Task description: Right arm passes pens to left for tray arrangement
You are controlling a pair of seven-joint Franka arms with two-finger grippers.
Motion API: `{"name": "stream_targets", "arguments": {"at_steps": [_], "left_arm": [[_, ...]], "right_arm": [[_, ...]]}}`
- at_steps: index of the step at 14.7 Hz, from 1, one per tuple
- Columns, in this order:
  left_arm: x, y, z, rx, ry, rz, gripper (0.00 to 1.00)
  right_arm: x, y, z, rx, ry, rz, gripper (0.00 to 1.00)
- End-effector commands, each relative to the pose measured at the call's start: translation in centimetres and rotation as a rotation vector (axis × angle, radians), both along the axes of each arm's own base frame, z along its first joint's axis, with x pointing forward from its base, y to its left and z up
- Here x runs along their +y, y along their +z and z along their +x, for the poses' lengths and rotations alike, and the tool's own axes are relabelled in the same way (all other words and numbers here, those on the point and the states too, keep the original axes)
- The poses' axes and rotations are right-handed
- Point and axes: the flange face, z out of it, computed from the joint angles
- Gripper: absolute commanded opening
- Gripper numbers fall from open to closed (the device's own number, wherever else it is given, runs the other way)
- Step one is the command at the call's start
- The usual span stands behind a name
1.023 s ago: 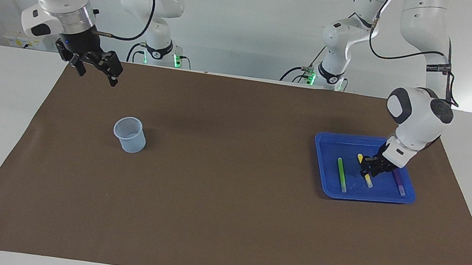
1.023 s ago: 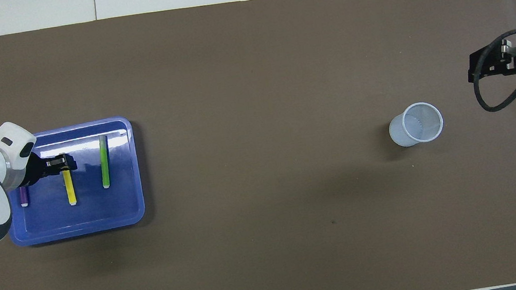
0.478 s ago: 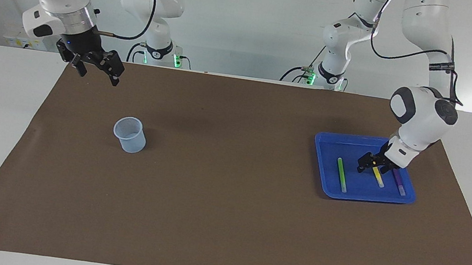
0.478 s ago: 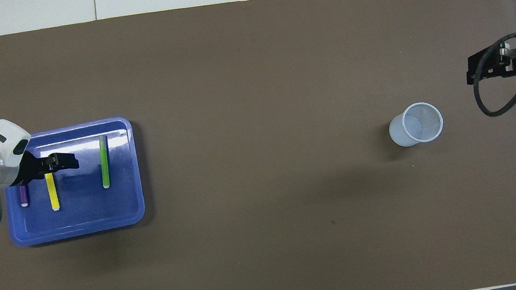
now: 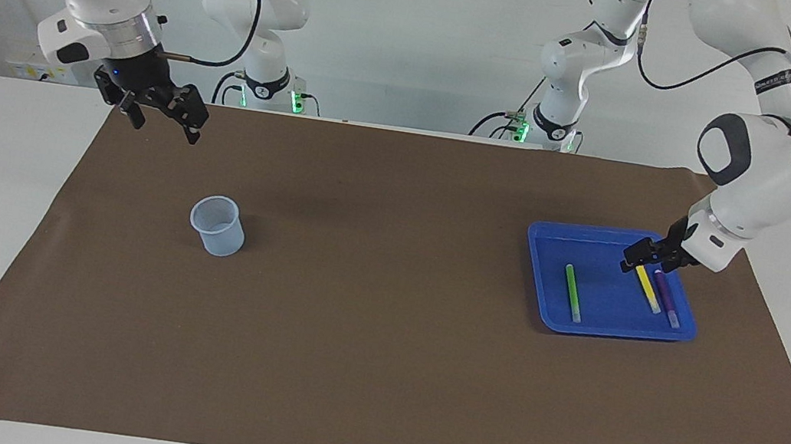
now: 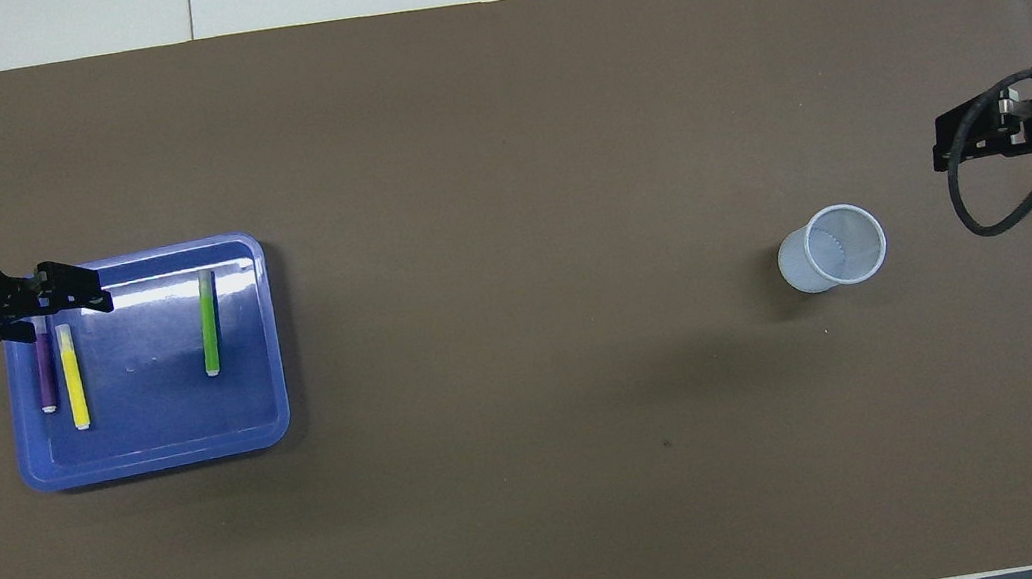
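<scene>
Left gripper (image 5: 650,256) hangs above the tray (image 5: 545,247), over the edge nearer the robots, with its fingers parted and nothing between them. We note that a second ago it sat low inside the tray, closed around the yellow pen (image 5: 648,288); it has since let go, risen and drawn back toward the left arm's end of the table. We find the yellow pen now lying flat on the tray floor just below the gripper's tips, no longer in the middle of the tray but close beside the purple pen (image 5: 665,297).

Right gripper (image 5: 157,109) hangs in the air over the mat (image 5: 361,356) near its edge closest to the robots, at the right arm's end. Its fingers are spread and hold nothing. We record no real change in its place over the last second; that arm waits.

Contents of the blue tray: three pens, all flat and roughly parallel. Purple lies nearest the left gripper's side, yellow just beside it, and the green pen (image 5: 572,291) well apart from both, toward the table's middle.

Below the right gripper and farther from the robots, we find a small translucent cup (image 5: 217,225) standing upright on the mat, well apart from the tray. We see nothing inside it in the overhead view.
</scene>
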Motion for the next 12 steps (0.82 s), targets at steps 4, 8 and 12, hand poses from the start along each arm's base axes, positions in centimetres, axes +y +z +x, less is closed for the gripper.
{"name": "stream_targets", "arguments": {"at_steps": [4, 8, 12], "left_arm": [[-4.1, 10.7, -4.2, 0.060, 0.014, 0.101, 1.00], [-6.5, 16.0, -6.7, 0.108, -0.102, 0.167, 1.00], [-6.5, 18.1, -6.8, 0.061, -0.103, 0.101, 1.00]], "right_arm": [[-0.4, 0.1, -0.8, 0.001, 0.008, -0.004, 1.00], [-0.4, 0.1, -0.8, 0.004, 0.009, 0.009, 1.00], [-0.4, 0.1, -0.8, 0.004, 0.009, 0.009, 1.00]]}}
